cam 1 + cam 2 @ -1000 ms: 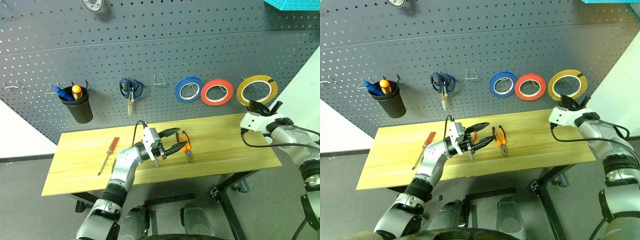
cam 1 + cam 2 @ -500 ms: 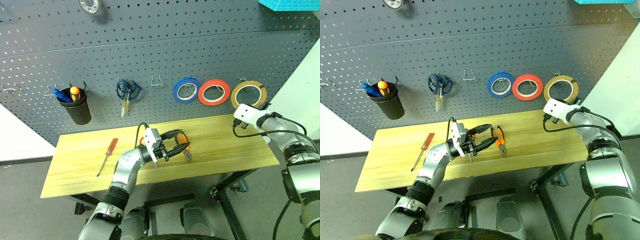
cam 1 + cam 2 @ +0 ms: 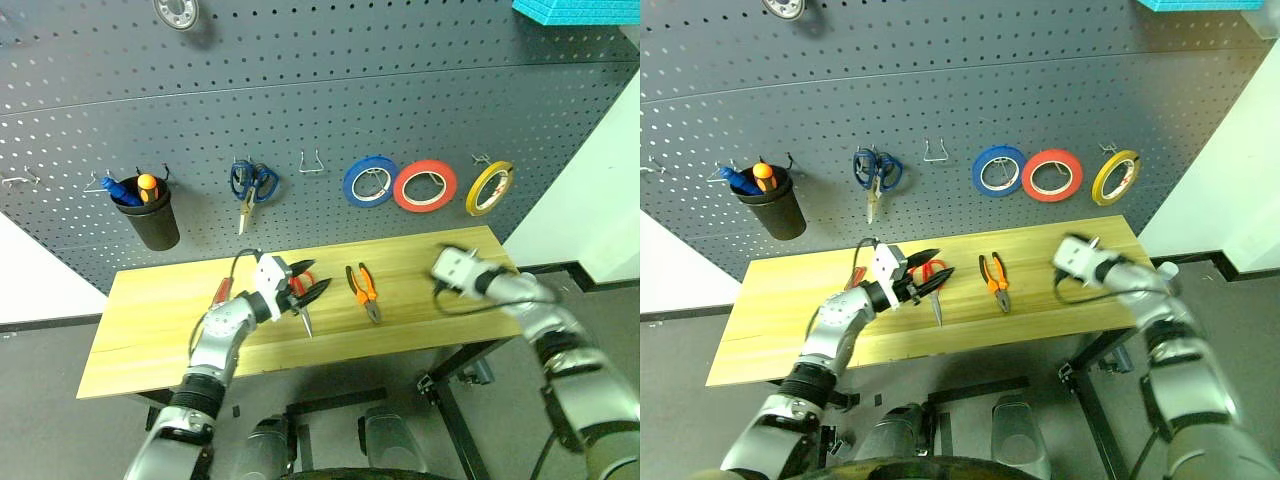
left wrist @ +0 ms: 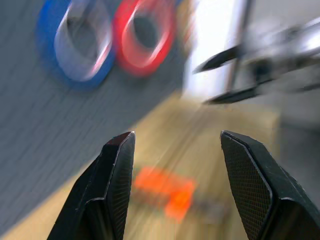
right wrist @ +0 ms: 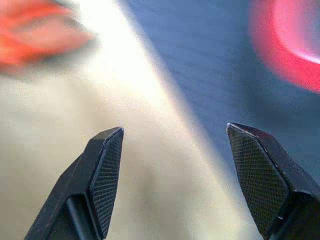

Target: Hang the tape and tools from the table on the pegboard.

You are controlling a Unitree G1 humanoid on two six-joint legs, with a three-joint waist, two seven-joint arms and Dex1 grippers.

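Yellow tape [image 3: 489, 187] hung; both grippers, left gripper [image 3: 311, 293] and right gripper [image 5: 175, 185], spread empty; take orange pliers [image 3: 299, 297] by the handles, jaws down.

No readable text, labels, brand names, numbers or signs appear anywhere in these views — none can be made out on any surface or object.
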